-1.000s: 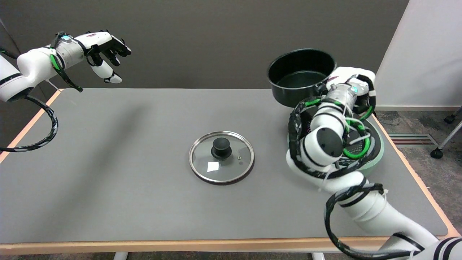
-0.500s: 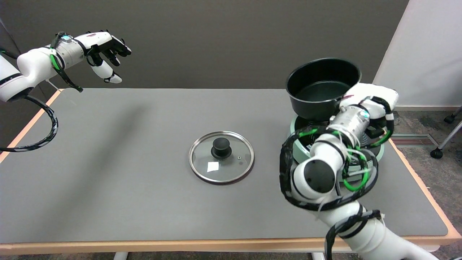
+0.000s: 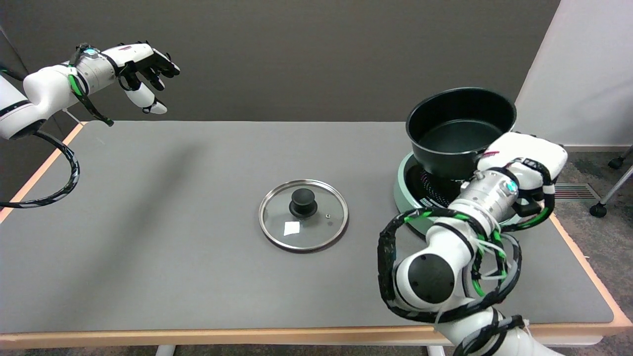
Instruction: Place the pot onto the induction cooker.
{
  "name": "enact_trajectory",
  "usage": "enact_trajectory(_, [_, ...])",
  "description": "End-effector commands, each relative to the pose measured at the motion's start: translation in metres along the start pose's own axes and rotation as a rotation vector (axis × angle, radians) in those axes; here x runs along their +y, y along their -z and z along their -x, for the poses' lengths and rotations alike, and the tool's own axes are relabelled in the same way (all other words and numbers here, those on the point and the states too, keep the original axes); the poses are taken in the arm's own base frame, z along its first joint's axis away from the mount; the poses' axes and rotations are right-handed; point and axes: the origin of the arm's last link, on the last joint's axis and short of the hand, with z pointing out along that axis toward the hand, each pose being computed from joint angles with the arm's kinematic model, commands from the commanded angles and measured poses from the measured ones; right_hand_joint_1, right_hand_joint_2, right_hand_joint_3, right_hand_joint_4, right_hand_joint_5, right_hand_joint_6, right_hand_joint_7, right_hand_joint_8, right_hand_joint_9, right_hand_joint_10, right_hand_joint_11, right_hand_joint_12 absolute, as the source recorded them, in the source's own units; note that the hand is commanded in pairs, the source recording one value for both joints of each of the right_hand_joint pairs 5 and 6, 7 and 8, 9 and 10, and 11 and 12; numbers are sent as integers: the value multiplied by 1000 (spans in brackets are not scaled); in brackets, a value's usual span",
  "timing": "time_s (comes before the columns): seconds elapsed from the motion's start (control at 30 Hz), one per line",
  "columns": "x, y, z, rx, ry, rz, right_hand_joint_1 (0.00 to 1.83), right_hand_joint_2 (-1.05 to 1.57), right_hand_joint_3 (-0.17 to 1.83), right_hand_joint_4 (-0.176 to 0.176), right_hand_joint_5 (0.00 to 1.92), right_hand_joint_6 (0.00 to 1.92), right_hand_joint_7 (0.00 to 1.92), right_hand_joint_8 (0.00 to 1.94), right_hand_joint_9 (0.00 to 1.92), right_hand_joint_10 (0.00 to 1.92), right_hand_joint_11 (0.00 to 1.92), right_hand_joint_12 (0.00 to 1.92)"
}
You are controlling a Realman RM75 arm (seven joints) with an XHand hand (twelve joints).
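Above the induction cooker, black pot gapes empty.

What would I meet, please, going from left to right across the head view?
Idle left hand → glass lid → induction cooker → pot → right hand, which holds the pot above the cooker.

**Legible markings: none**

I can read no text, brand, number or sign anywhere. The induction cooker beneath the pot I hold in my right hand bears small pale printing on its black top, too fine to make out. The glass lid carries a blank white sticker.
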Motion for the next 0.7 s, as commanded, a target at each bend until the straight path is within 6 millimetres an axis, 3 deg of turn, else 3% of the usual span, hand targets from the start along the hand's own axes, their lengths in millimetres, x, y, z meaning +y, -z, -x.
enact_trajectory(0.03, [24,19,23,-14,-126,51,1052,979,703,-89,1721,1721,1721,1721,1721,1721,1721,1721])
enact_trajectory(0.7, [21,31,33,-39,-168,-14,1053,896,786,-104,1625,1625,1625,1625,1625,1625,1625,1625])
